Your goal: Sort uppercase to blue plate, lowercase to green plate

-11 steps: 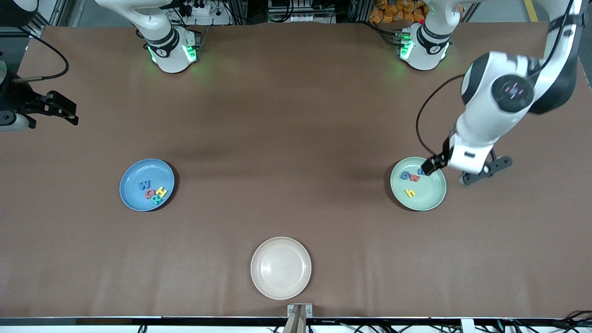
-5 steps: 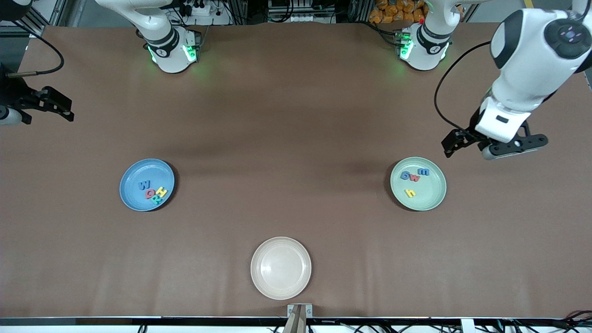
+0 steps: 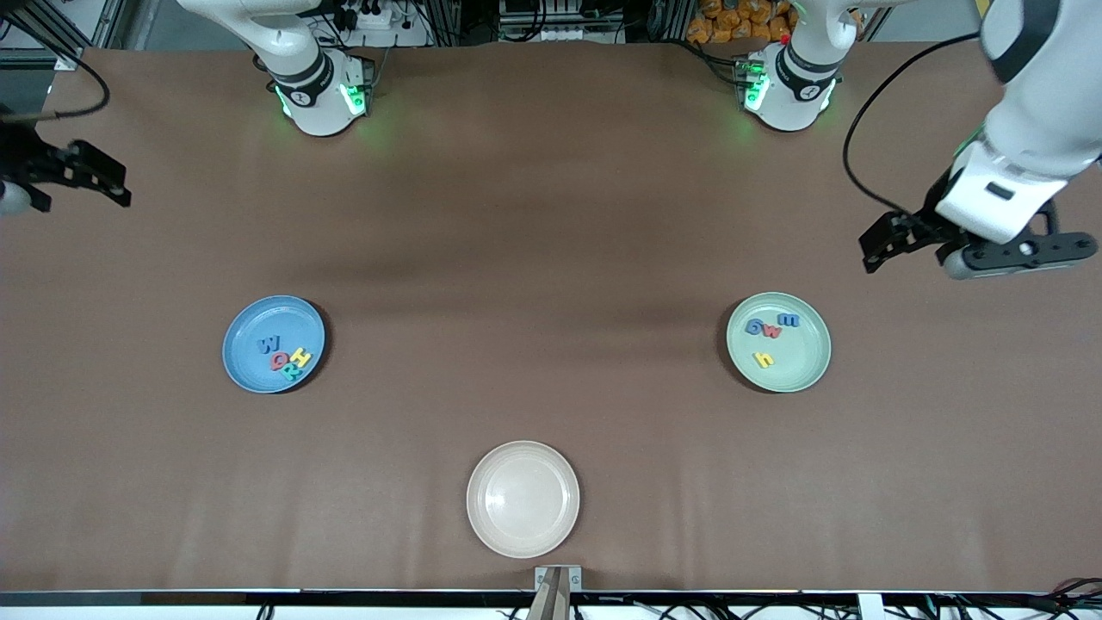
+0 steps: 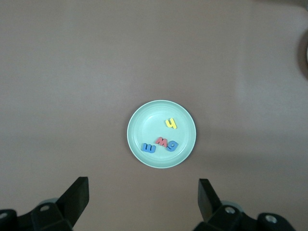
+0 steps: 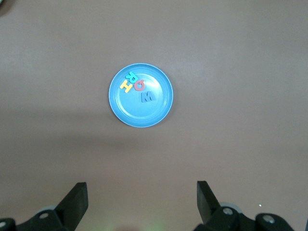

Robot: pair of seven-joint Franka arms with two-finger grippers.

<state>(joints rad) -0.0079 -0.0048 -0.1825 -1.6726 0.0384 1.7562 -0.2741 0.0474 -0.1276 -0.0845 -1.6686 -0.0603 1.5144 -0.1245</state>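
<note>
The blue plate (image 3: 248, 366) holds the uppercase letters: blue W (image 3: 269, 344), red Q (image 3: 278, 360), yellow H (image 3: 300, 356) and teal R (image 3: 291, 372). The green plate (image 3: 802, 360) holds the lowercase letters: blue g (image 3: 755, 326), red w (image 3: 772, 331), blue m (image 3: 788, 320) and yellow h (image 3: 764, 359). My left gripper (image 3: 887, 241) is open and empty, high over bare table beside the green plate (image 4: 144, 118). My right gripper (image 3: 99, 176) is open and empty, over the table's edge at the right arm's end, and its wrist view shows the blue plate (image 5: 144, 113).
An empty cream plate (image 3: 523, 499) sits near the table's front edge, midway between the two coloured plates. The brown table top (image 3: 534, 284) stretches between them.
My left gripper has lifted off the green plate and drawn back toward the left arm's end of the table. My right gripper has drifted slightly toward the bases.
</note>
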